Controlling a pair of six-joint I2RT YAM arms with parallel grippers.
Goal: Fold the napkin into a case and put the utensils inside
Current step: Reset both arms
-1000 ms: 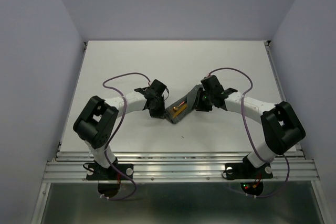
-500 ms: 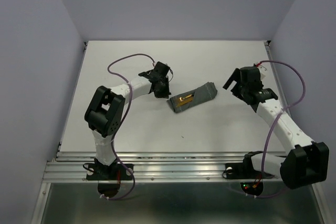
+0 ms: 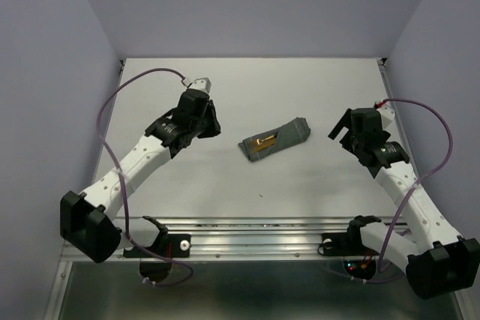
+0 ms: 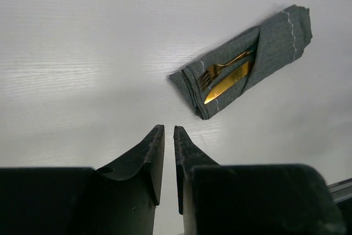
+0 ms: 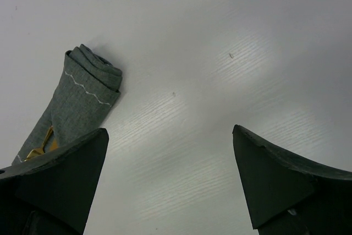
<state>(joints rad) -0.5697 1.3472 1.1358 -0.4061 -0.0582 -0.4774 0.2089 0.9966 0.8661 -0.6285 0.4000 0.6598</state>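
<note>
Top external view: a white matt table (image 3: 225,88) is enclosed by pale lavender walls (image 3: 247,5). The folded dark grey-green cloth case (image 3: 275,140) is laid diagonally at mid-table, with the shiny gold metal utensils (image 4: 228,72) tucked inside. The left gripper (image 4: 168,130) is seen barely parted, with nothing grasped. The right gripper (image 5: 169,130) is spread wide and released. Both are held well apart from the case, and open surface is left around it up to the table's edges.
</note>
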